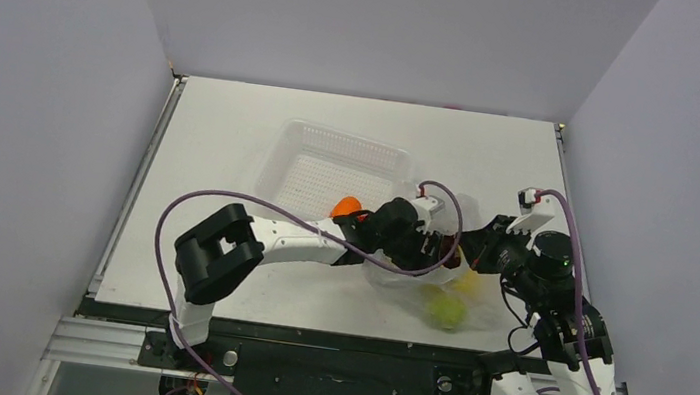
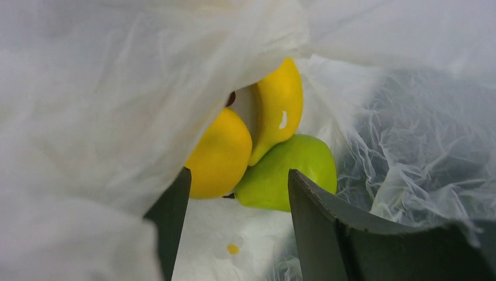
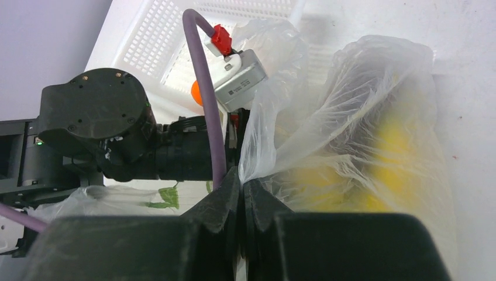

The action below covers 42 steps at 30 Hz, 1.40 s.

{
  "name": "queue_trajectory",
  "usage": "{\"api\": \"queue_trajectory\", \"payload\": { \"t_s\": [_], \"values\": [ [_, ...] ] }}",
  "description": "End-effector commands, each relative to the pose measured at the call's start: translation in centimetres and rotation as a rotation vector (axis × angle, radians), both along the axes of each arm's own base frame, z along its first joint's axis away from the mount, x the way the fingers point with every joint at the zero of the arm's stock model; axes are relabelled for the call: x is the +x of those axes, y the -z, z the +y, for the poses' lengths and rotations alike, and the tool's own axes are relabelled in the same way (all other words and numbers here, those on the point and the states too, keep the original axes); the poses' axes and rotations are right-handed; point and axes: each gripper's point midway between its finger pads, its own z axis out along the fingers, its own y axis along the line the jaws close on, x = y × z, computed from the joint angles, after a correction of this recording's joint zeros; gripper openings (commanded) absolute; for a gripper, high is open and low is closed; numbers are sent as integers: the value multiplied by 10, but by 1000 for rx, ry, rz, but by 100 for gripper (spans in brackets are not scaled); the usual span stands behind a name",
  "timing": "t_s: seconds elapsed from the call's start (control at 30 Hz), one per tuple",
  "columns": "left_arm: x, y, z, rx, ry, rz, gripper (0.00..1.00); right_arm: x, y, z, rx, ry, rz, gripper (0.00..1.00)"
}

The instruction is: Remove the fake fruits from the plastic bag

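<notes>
Containing banana (image 2: 281,111) and pear (image 2: 275,175), plastic bag (image 2: 88,88)

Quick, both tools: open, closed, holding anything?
Left tool: open inside the plastic bag, holding nothing.
Right tool: closed on the plastic bag.

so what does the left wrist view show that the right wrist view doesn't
Only the left wrist view: inside the plastic bag, the banana, small yellow fruit and green pear, sharp, ahead of the open left gripper. Only the right wrist view: the white basket, the orange, and the right gripper shut on the bag's edge. Both: the bag; the right wrist view shows its fruit only as yellow blurs.
</notes>
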Motion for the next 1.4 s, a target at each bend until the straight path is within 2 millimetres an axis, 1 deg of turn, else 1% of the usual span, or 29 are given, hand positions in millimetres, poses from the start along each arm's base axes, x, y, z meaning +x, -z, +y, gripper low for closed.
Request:
{"api": "queue_trajectory", "payload": {
  "t_s": [0.0,0.03,0.07,0.1,0.13,0.17,0.2,0.23,0.27,0.3,0.33,0.4,0.57,0.63,0.77,0.83,0.87,0.9,0.93,0.97,1.0,1.03,1.1,1.13,1.23,1.27,1.3,1.37],
  "values": [
    [17,-16,-22,8,-32,-111,60,3,-8,-2,-14,9,-31,0],
    [18,-9,-25,23,-34,-111,60,3,-8,-3,-14,11,-31,0],
    [19,-13,-29,25,-34,-128,61,3,-8,-3,-14,12,-32,0],
    [19,-3,-31,49,-33,-128,61,3,-7,-3,-15,14,-30,0],
    [21,-5,-35,56,-38,-152,61,2,-6,-3,-15,12,-30,0],
    [20,11,-32,109,-34,-140,61,2,-6,-3,-17,14,-30,0],
    [20,11,-36,118,-29,-153,62,2,-6,-4,-16,16,-31,0],
    [20,25,-32,163,-31,-150,62,2,-5,-4,-18,18,-31,0],
    [21,26,-34,174,-36,-161,61,2,-6,-5,-17,20,-35,0],
    [20,34,-33,197,-33,-163,62,2,-6,-5,-19,23,-35,0],
    [20,38,-32,211,-38,-170,62,1,-5,-6,-21,24,-36,0],
    [21,53,-29,256,-39,-167,62,1,-3,-7,-25,29,-30,0],
    [16,78,-17,355,-30,-162,63,3,1,-7,-36,31,-22,0],
    [12,86,-11,389,-26,-168,63,4,2,-8,-40,32,-19,0],
    [3,94,0,434,-11,-182,62,5,3,-8,-42,35,-17,0],
    [1,93,3,441,-5,-187,59,5,3,-8,-42,36,-14,0],
    [1,88,3,431,-6,-193,54,5,4,-8,-42,37,-12,0],
    [0,86,4,430,-5,-195,48,6,4,-8,-42,37,-11,0],
    [1,79,2,416,-7,-201,34,5,4,-8,-42,35,-10,0],
    [2,74,1,408,-9,-205,29,6,4,-8,-41,37,-8,0],
    [3,64,-1,392,-10,-213,23,6,4,-8,-40,38,-9,0],
    [3,60,-2,386,-10,-217,21,6,4,-8,-41,37,-8,0],
    [4,43,-6,355,-9,-227,15,6,3,-8,-42,39,-9,0],
    [4,38,-7,346,-8,-229,12,6,3,-8,-42,39,-10,0],
    [2,14,-9,300,-7,-237,5,6,4,-8,-43,41,-9,0],
    [2,10,-9,291,-7,-238,3,6,4,-8,-42,42,-7,0],
    [1,1,-9,275,-7,-243,2,6,4,-8,-43,42,-7,0],
    [0,-9,-8,255,-8,-246,1,6,5,-8,-41,42,-5,0]
  ]
}}
